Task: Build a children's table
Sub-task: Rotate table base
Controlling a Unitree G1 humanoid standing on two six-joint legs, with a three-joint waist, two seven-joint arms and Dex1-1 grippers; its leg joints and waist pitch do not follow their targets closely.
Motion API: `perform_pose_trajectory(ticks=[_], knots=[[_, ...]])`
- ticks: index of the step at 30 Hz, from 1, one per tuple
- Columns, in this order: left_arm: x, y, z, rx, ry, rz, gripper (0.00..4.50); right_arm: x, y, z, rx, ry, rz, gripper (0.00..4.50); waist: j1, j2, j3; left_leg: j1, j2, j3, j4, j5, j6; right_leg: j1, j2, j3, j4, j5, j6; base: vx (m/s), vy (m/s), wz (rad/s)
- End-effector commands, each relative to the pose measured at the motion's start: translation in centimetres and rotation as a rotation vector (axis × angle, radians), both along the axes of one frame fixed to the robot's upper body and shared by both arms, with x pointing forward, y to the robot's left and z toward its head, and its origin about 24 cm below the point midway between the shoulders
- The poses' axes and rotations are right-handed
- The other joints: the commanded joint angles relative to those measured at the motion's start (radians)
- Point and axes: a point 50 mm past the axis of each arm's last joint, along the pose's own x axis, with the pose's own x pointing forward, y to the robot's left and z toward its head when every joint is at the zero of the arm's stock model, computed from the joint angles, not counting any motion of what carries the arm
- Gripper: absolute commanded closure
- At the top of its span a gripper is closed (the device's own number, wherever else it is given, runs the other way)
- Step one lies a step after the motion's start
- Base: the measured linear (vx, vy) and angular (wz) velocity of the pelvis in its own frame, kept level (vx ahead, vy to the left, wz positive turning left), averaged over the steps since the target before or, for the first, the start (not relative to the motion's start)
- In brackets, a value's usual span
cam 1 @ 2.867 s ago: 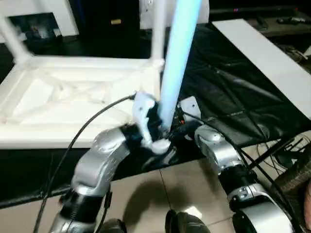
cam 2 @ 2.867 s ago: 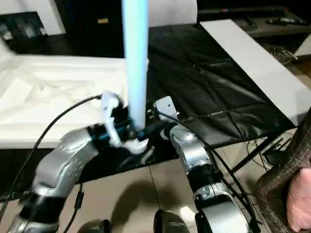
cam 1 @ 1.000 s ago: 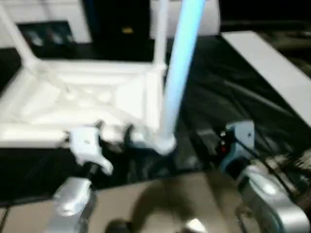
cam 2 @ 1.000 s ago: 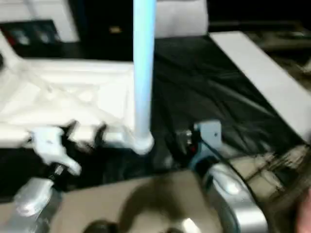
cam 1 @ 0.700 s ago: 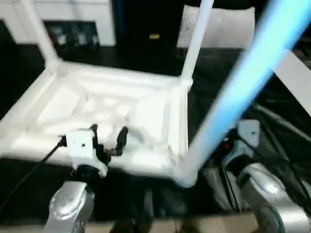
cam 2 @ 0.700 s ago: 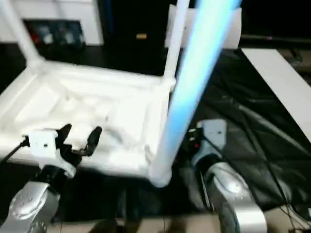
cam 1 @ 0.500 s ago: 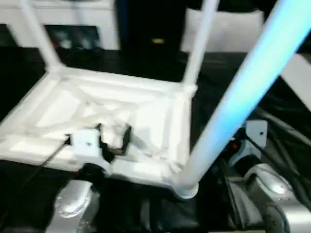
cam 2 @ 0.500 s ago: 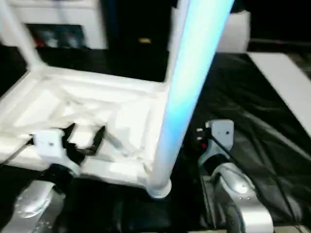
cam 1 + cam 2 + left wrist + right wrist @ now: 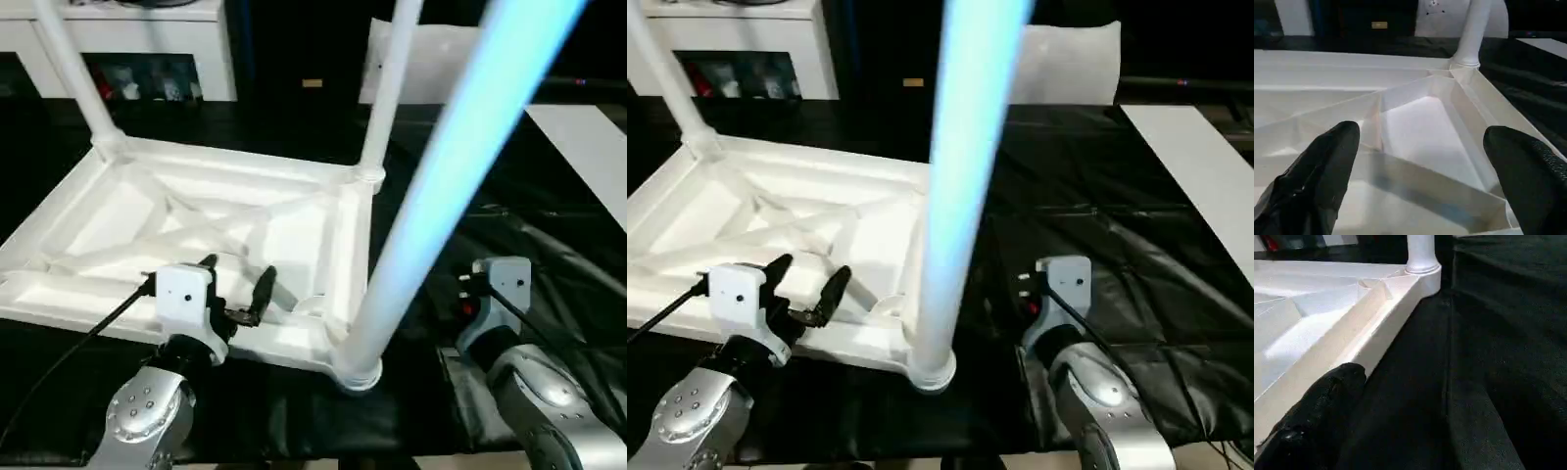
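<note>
While I hold both arms off the work, I list what lies before me, largest first.

1. Bench (image 9: pixel 509 245): draped in black sheeting, carrying the whole job.
2. Tabletop (image 9: pixel 127 220): white plastic, lying upside down with its ribbed underside up, on the left half of the bench, in front of my left arm.
3. Near-right leg (image 9: pixel 431 186): long white tapered tube, tinted blue by the light, standing in the corner socket nearest my right arm and leaning toward the far right.
4. Far-right leg (image 9: pixel 390 88): upright in its corner socket.
5. Far-left leg (image 9: pixel 73 73): upright in its socket.
6. Flat white board (image 9: pixel 593 147): at the bench's right edge, well apart from the tabletop.
7. White cabinet (image 9: pixel 147 24): behind the bench, not part of the job.
8. Left gripper (image 9: pixel 235 289): jaws spread wide and empty, hovering over the near rim of the tabletop.
9. Right gripper (image 9: pixel 1317 406): jaws spread, holding nothing, just beside the tabletop's right edge, over the black sheeting.

Step in hand, as I judge it: three legs are in, both arms free. The near-left corner is cut off from my view, so I can't tell whether its socket is filled. Next I would check the leaning leg's seating, then find a fourth leg.
</note>
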Motion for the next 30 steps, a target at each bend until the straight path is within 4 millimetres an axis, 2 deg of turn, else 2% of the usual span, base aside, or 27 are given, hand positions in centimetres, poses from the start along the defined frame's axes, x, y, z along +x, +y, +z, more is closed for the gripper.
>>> perform_pose_trajectory(ticks=[1, 2, 3, 5, 6, 7, 8, 9, 10, 11, 12, 13, 14, 15, 16, 17, 18, 19, 20, 21, 22, 23, 24, 25, 26, 28, 30], knots=[[0.0, 0.2, -0.3, -0.002, 0.012, -0.006, 0.04, -0.3, 0.4, 0.0, -0.006, 0.010, 0.037, 0.00, 0.001, 0.004, -0.054, -0.019, 0.128, -0.062, -0.100, -0.203, 0.056, 0.036, -0.099, 0.059, -0.075, -0.529, -0.124, 0.000, 0.000, 0.00], [0.0, 0.1, -0.3, -0.001, 0.017, -0.012, 0.04, -0.3, 0.4, -0.1, -0.010, 0.011, 0.041, 0.00, 0.002, 0.004, -0.055, -0.022, 0.130, -0.062, -0.101, -0.180, 0.062, 0.040, -0.101, 0.062, -0.069, -0.478, -0.146, 0.000, 0.000, 0.00], [-0.1, 0.1, -0.4, 0.000, 0.022, -0.020, 0.04, -0.3, 0.5, -0.2, -0.008, 0.011, 0.040, 0.00, 0.006, 0.006, -0.061, -0.024, 0.131, -0.058, -0.098, -0.123, 0.077, 0.046, -0.105, 0.065, -0.060, -0.388, -0.187, 0.000, 0.000, 0.00], [-0.2, 0.0, -0.5, 0.006, 0.031, -0.031, 0.04, -0.4, 0.6, -0.3, -0.007, 0.013, 0.040, 0.00, 0.018, 0.000, -0.068, -0.032, 0.106, -0.037, -0.079, -0.054, 0.145, 0.065, -0.143, 0.089, -0.060, -0.345, -0.265, 0.000, 0.000, 0.00], [-0.3, -0.1, -0.5, 0.008, 0.030, -0.035, 0.04, -0.5, 0.7, -0.4, -0.009, 0.022, 0.036, 0.00, 0.038, -0.003, -0.073, -0.039, 0.101, -0.037, -0.038, -0.011, 0.168, 0.089, -0.201, 0.128, -0.082, -0.349, -0.323, 0.000, 0.000, 0.00], [-0.3, -0.2, -0.5, 0.009, 0.026, -0.036, 0.04, -0.6, 0.7, -0.5, -0.010, 0.025, 0.033, 0.00, 0.051, -0.004, -0.075, -0.048, 0.101, -0.043, 0.002, -0.005, 0.160, 0.107, -0.248, 0.163, -0.102, -0.357, -0.355, 0.000, 0.000, 0.00], [-0.4, -0.1, -0.5, 0.006, 0.025, -0.030, 0.04, -0.6, 0.7, -0.5, -0.005, 0.027, 0.024, 0.00, 0.068, 0.004, -0.074, -0.069, 0.124, -0.075, 0.053, -0.006, 0.094, 0.124, -0.309, 0.199, -0.119, -0.346, -0.404, 0.000, 0.000, 0.00], [-0.5, -0.1, -0.4, 0.000, 0.014, -0.028, 0.04, -0.7, 0.7, -0.6, 0.002, 0.030, 0.017, 0.00, 0.071, 0.006, -0.072, -0.079, 0.125, -0.085, 0.069, -0.011, 0.063, 0.125, -0.314, 0.201, -0.120, -0.338, -0.422, 0.005, 0.078, -0.05], [-0.6, -0.2, -0.4, -0.001, 0.018, -0.036, 0.04, -0.8, 0.7, -0.6, 0.004, 0.032, 0.016, 0.00, 0.069, 0.015, -0.061, -0.056, 0.114, -0.079, 0.001, 0.024, 0.022, 0.088, -0.194, 0.106, -0.103, -0.413, -0.376, -0.016, 0.095, -0.02], [-0.8, -0.2, -0.4, 0.021, 0.015, -0.040, 0.04, -0.9, 0.7, -0.7, 0.006, 0.034, 0.016, 0.00, 0.065, 0.031, -0.059, -0.039, 0.109, -0.069, -0.052, 0.036, 0.026, 0.069, -0.122, 0.060, -0.086, -0.456, -0.324, -0.016, 0.095, -0.02], [-0.8, -0.2, -0.4, 0.029, 0.014, -0.042, 0.04, -0.9, 0.7, -0.7, 0.005, 0.035, 0.016, 0.00, 0.041, 0.057, -0.066, 0.006, 0.157, -0.071, -0.109, -0.108, 0.005, 0.019, -0.001, 0.016, -0.029, -0.376, -0.199, -0.032, 0.132, 0.16], [-0.8, -0.2, -0.4, 0.037, 0.014, -0.045, 0.04, -1.0, 0.7, -0.7, 0.005, 0.036, 0.016, 0.00, 0.027, 0.070, -0.058, -0.013, 0.209, -0.104, -0.163, -0.313, -0.103, 0.047, -0.003, 0.014, 0.017, -0.198, -0.118, -0.064, 0.147, 0.21], [-1.0, -0.3, -0.5, 0.034, 0.017, -0.050, 0.04, -1.0, 0.7, -0.7, 0.005, 0.039, 0.014, 0.00, 0.034, 0.085, -0.055, -0.005, 0.227, -0.112, -0.180, -0.412, -0.152, 0.039, 0.000, 0.011, 0.031, -0.159, -0.094, -0.064, 0.147, 0.21], [-1.1, -0.4, -0.6, 0.026, 0.022, -0.055, 0.04, -1.1, 0.7, -0.8, 0.005, 0.040, 0.015, 0.00, 0.020, 0.080, -0.058, 0.015, 0.279, -0.134, -0.208, -0.442, -0.165, 0.026, 0.001, -0.001, 0.070, -0.139, -0.060, -0.062, 0.093, 0.16], [-1.2, -0.4, -0.6, 0.013, 0.024, -0.056, 0.04, -1.1, 0.7, -0.8, 0.004, 0.039, 0.016, 0.00, 0.018, 0.083, -0.056, 0.007, 0.301, -0.140, -0.225, -0.418, -0.128, 0.012, -0.001, -0.006, 0.122, -0.160, -0.039, 0.000, 0.000, 0.00], [-1.2, -0.5, -0.6, -0.004, 0.020, -0.052, 0.04, -1.1, 0.7, -0.7, 0.001, 0.034, 0.018, 0.00, 0.021, 0.084, -0.057, 0.003, 0.305, -0.143, -0.228, -0.407, -0.104, 0.007, -0.004, -0.007, 0.140, -0.182, -0.039, 0.000, 0.000, 0.00], [-1.2, -0.4, -0.6, -0.014, 0.024, -0.040, 0.04, -1.1, 0.7, -0.7, 0.000, 0.032, 0.017, 0.00, 0.015, 0.083, -0.069, 0.009, 0.280, -0.137, -0.210, -0.377, -0.019, 0.014, -0.018, -0.003, 0.144, -0.215, -0.043, -0.026, -0.059, -0.06], [-1.2, -0.3, -0.7, -0.021, 0.028, -0.032, 0.04, -1.1, 0.7, -0.7, 0.000, 0.031, 0.017, 0.00, 0.015, 0.075, -0.076, 0.013, 0.259, -0.133, -0.196, -0.354, 0.029, 0.020, -0.026, 0.005, 0.134, -0.220, -0.046, -0.042, -0.118, -0.09], [-1.2, -0.2, -0.7, -0.015, 0.035, -0.029, 0.04, -1.1, 0.6, -0.7, -0.001, 0.030, 0.017, 0.00, 0.017, 0.026, -0.105, -0.014, 0.146, -0.077, -0.109, -0.199, 0.116, 0.057, -0.072, 0.059, 0.033, -0.127, -0.136, -0.042, -0.118, -0.09], [-1.1, -0.2, -0.8, -0.006, 0.037, -0.032, 0.04, -1.1, 0.6, -0.7, -0.005, 0.030, 0.016, 0.00, 0.030, 0.027, -0.111, -0.064, 0.095, -0.041, -0.070, -0.091, 0.123, 0.093, -0.114, 0.078, -0.010, -0.093, -0.202, -0.095, -0.158, -0.13], [-1.0, -0.1, -0.8, -0.002, 0.036, -0.034, 0.04, -1.1, 0.4, -0.8, -0.011, 0.032, 0.013, 0.00, 0.068, -0.003, -0.110, -0.059, 0.072, -0.018, -0.024, 0.014, 0.064, 0.085, -0.155, 0.103, -0.048, -0.262, -0.097, -0.095, -0.160, -0.15], [-1.0, -0.1, -0.8, -0.002, 0.036, -0.034, 0.04, -1.1, 0.4, -0.8, -0.011, 0.032, 0.013, 0.00, 0.067, -0.022, -0.104, -0.071, 0.075, -0.019, -0.034, 0.047, 0.045, 0.089, -0.146, 0.104, -0.044, -0.356, -0.010, -0.095, -0.160, -0.15], [-1.0, 0.0, -0.8, -0.002, 0.032, -0.041, 0.04, -1.1, 0.2, -0.8, -0.019, 0.031, 0.011, 0.00, 0.072, -0.008, -0.099, -0.071, 0.079, -0.018, -0.054, 0.057, 0.000, 0.077, -0.109, 0.093, -0.049, -0.499, 0.064, -0.050, -0.136, -0.07], [-0.9, 0.1, -0.7, 0.006, 0.029, -0.055, 0.04, -1.0, 0.0, -0.8, -0.024, 0.025, 0.014, 0.00, 0.073, -0.002, -0.092, -0.063, 0.090, -0.015, -0.069, 0.018, -0.031, 0.064, -0.088, 0.086, -0.052, -0.613, 0.092, -0.053, -0.094, -0.01], [-0.8, 0.1, -0.7, 0.013, 0.024, -0.071, 0.04, -0.9, -0.1, -0.7, -0.028, 0.018, 0.019, 0.00, 0.072, 0.002, -0.091, -0.057, 0.094, -0.012, -0.073, -0.007, -0.044, 0.055, -0.079, 0.082, -0.054, -0.652, 0.091, -0.053, -0.094, -0.01], [-0.8, 0.1, -0.4, -0.008, 0.008, -0.122, 0.04, -0.9, -0.2, -0.5, -0.026, 0.001, 0.055, 0.00, 0.075, 0.018, -0.088, -0.042, 0.111, -0.010, -0.095, -0.123, -0.073, 0.039, -0.063, 0.069, -0.055, -0.705, 0.046, -0.026, -0.023, 0.01], [-0.5, -0.1, 0.0, -0.001, 0.009, -0.275, 0.04, -0.8, -0.3, 0.0, -0.065, -0.043, 0.171, 0.00, 0.073, 0.022, -0.088, -0.036, 0.123, -0.010, -0.106, -0.203, -0.089, 0.035, -0.055, 0.063, -0.051, -0.692, 0.010, 0.000, 0.000, 0.00]])
